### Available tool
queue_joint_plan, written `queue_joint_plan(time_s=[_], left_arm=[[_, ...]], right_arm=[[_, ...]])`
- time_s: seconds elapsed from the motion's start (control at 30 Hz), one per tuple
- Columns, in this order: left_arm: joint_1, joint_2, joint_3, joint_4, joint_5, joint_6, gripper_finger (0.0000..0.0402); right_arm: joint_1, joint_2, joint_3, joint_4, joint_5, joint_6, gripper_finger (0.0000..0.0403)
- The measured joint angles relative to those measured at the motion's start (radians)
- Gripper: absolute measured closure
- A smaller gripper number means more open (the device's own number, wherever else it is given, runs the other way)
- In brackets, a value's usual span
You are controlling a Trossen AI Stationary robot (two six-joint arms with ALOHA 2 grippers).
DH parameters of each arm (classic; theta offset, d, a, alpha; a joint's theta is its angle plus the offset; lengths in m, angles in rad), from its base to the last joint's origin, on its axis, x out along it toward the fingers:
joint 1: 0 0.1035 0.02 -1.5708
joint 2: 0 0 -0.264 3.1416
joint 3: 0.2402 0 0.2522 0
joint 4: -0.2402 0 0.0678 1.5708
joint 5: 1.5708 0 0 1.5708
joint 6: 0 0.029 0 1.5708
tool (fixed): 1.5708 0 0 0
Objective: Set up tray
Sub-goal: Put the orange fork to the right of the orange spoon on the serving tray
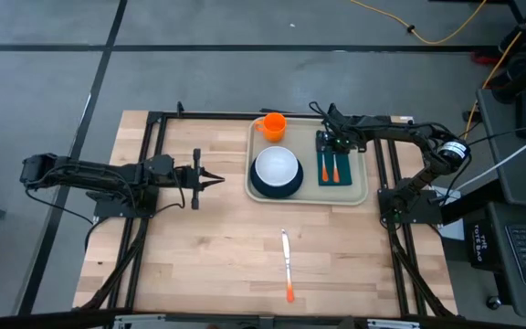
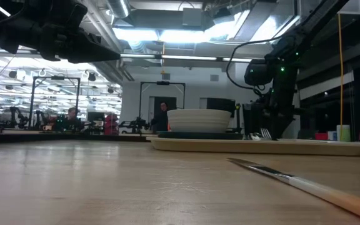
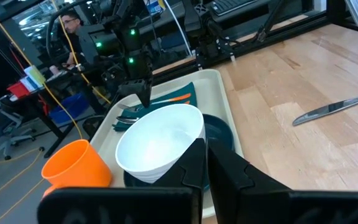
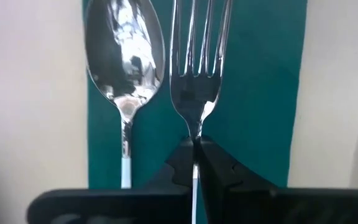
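Observation:
The beige tray point(image 1: 304, 137) lies on the table's far right part. It carries an orange cup point(image 1: 273, 125), a white bowl point(image 1: 276, 166) on a dark teal plate point(image 1: 276, 191), and a green napkin point(image 1: 333, 161). A spoon point(image 4: 124, 56) and a fork point(image 4: 197, 62) lie side by side on the napkin. My right gripper point(image 4: 195, 146) stands over the napkin's far half, shut on the fork. My left gripper point(image 1: 219, 179) hangs shut and holds nothing, left of the tray. An orange-handled knife point(image 1: 286, 265) lies on the bare wood near the front. My right gripper pinches the fork's thin neck point(image 4: 196, 129), just below the tines, between its two fingers. The fingers come from above, pointing steeply down, one on each side of the neck. The fork lies flat along the napkin beside the spoon, tines toward the far edge.
Black frame rails point(image 1: 153, 137) run along the table's left, right and far sides. Bare wood spreads in front of the tray around the knife. Cables and equipment sit off the table's right edge.

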Motion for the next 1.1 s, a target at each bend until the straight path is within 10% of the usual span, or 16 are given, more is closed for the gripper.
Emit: queue_joint_plan(time_s=[1.1], left_arm=[[0.0, 0.0, 0.0, 0.0, 0.0, 0.0, 0.0391]], right_arm=[[0.0, 0.0, 0.0, 0.023, 0.042, -0.016, 0.0393]])
